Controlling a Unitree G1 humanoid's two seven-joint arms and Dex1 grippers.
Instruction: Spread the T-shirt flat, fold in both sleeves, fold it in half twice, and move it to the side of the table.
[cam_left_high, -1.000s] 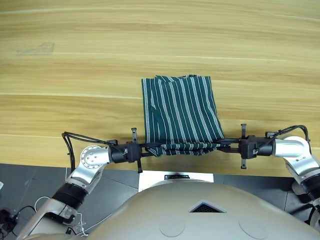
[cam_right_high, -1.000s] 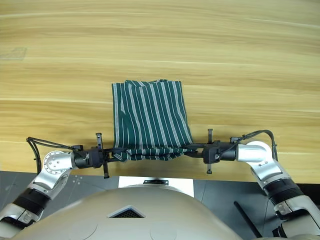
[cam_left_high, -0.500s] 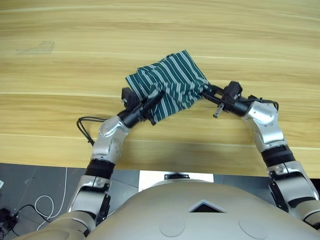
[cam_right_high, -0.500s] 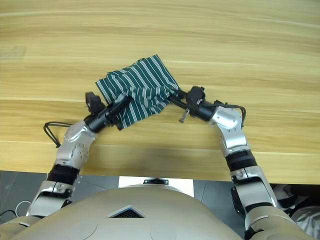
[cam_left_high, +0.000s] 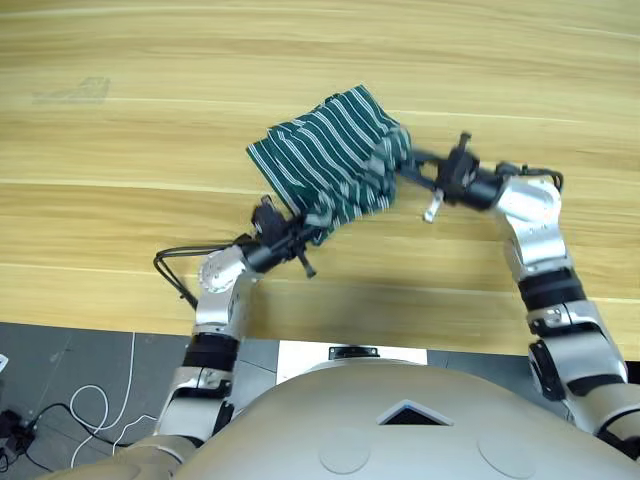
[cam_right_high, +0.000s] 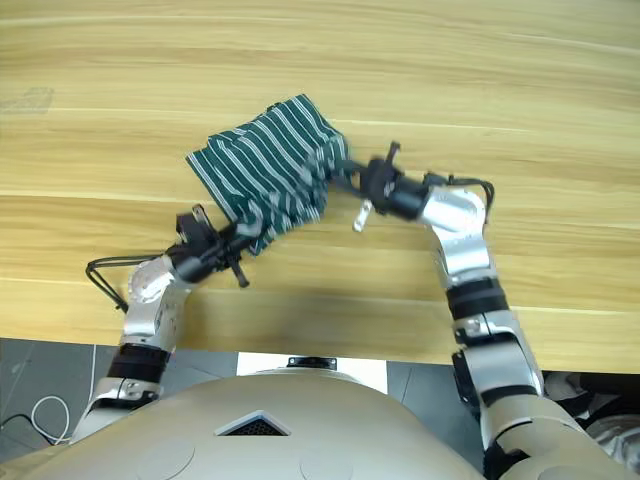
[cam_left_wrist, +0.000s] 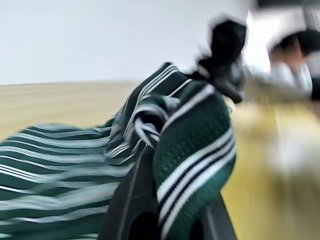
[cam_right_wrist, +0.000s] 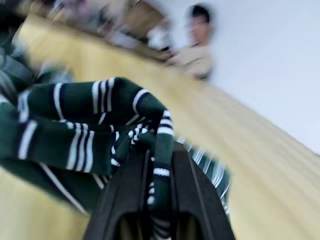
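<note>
**A:** As the left eye view looks down over both arms, where does the T-shirt (cam_left_high: 335, 160) sit?

**B:** Over the middle of the wooden surface (cam_left_high: 120, 150). It is a folded bundle of green cloth with white stripes, slung between the two hands. Whether its underside touches the wood, I cannot tell.

**A:** And the hands?

**B:** The left hand (cam_left_high: 303, 222) is clamped on the bundle's near corner, the one toward the robot. The right hand (cam_left_high: 412, 163) is pinched on the right-side edge, farther up the surface. The cloth sags and bunches between them, its stripes running slantwise.

**A:** Does the right eye view add anything?

**B:** It is the same scene. The bundle hangs between both grips. The left arm is bent low near the surface's front edge, and the right arm reaches in from the right.

**A:** The left wrist view?

**B:** Close in, two dark fingers (cam_left_wrist: 131, 200) are closed with a thick roll of striped cloth pressed between them. Beyond the roll, the right hand is a dark blur touching the cloth's far end.

**A:** And the right wrist view?

**B:** Much the same from the other side. Dark fingers (cam_right_wrist: 119, 200) are nipped together on a gathered fold of the T-shirt. More striped cloth is heaped just past them, and bare wood stretches beyond.
</note>
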